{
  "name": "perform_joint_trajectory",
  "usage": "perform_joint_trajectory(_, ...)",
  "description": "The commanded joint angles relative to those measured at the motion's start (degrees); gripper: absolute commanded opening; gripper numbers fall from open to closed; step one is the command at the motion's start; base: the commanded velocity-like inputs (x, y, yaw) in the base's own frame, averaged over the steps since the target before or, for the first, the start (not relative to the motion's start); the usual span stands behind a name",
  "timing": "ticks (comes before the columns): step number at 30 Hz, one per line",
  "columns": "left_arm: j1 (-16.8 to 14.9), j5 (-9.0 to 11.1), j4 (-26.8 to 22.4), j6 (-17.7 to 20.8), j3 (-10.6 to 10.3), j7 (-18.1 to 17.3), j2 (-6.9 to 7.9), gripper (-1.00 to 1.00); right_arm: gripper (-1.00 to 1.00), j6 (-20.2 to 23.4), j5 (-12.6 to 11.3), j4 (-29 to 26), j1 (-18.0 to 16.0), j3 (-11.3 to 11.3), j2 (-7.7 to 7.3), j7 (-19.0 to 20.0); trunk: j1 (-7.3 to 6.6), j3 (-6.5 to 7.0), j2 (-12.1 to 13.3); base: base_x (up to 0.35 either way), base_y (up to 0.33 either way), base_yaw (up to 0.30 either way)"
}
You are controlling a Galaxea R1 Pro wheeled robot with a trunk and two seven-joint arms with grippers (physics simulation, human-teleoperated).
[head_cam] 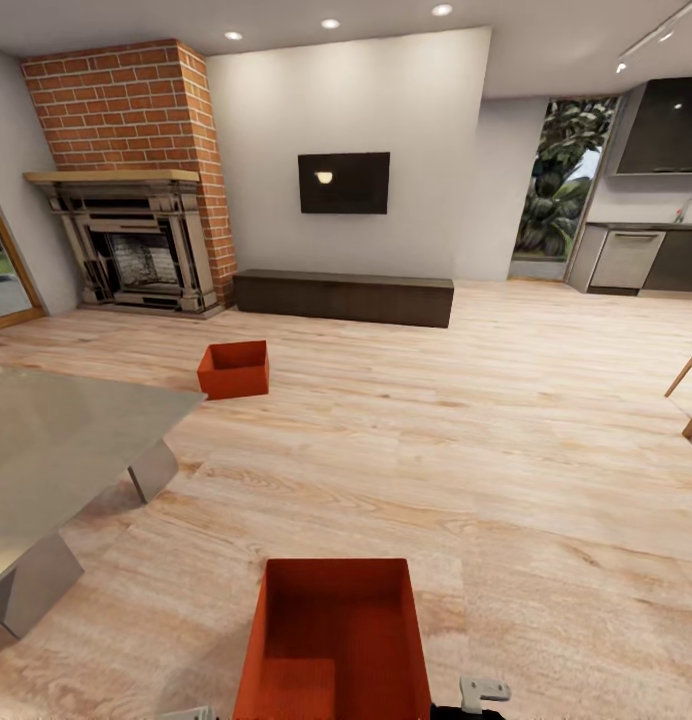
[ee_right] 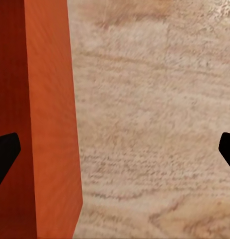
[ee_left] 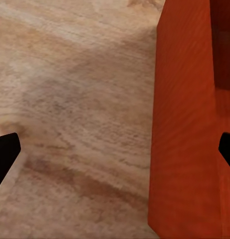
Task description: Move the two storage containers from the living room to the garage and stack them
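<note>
near container [head_cam: 331, 640] front-centre | far container [head_cam: 233, 368] beyond, apparently right of table [head_cam: 56, 440]

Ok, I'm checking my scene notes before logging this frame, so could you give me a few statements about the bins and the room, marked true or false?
1. Both storage containers sit on the light wood floor. True.
2. The near container is stacked on the far container. False: they lie well apart.
3. The far container stands between the glass table and the fireplace. True.
4. The near container is full. False: it is empty.
5. The left gripper has its jaws spread, straddling the near container's wall. True.
</note>
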Motion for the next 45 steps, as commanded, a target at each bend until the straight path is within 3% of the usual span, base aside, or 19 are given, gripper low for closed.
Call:
perform_joint_trajectory(1,0.0,-0.3,0.0,-0.2,0.5,-0.5,-0.03,1.0,1.0,-0.2,0.0,0.1,0.0,-0.2,0.03,-0.1,0.21,-0.23,-0.4,0.0,0.0,0.0)
perform_joint_trajectory(3,0.0,-0.3,0.0,-0.2,0.5,-0.5,-0.03,1.0,1.0,-0.2,0.0,0.1,0.0,-0.2,0.03,-0.1,0.65,-0.59,-1.2,0.0,0.0,0.0)
perform_joint_trajectory(45,0.0,-0.4,0.0,-0.2,0.5,-0.5,-0.03,1.0,1.0,-0.2,0.0,0.1,0.0,-0.2,0.03,-0.1,0.65,-0.59,-1.2,0.0,-0.014,0.0)
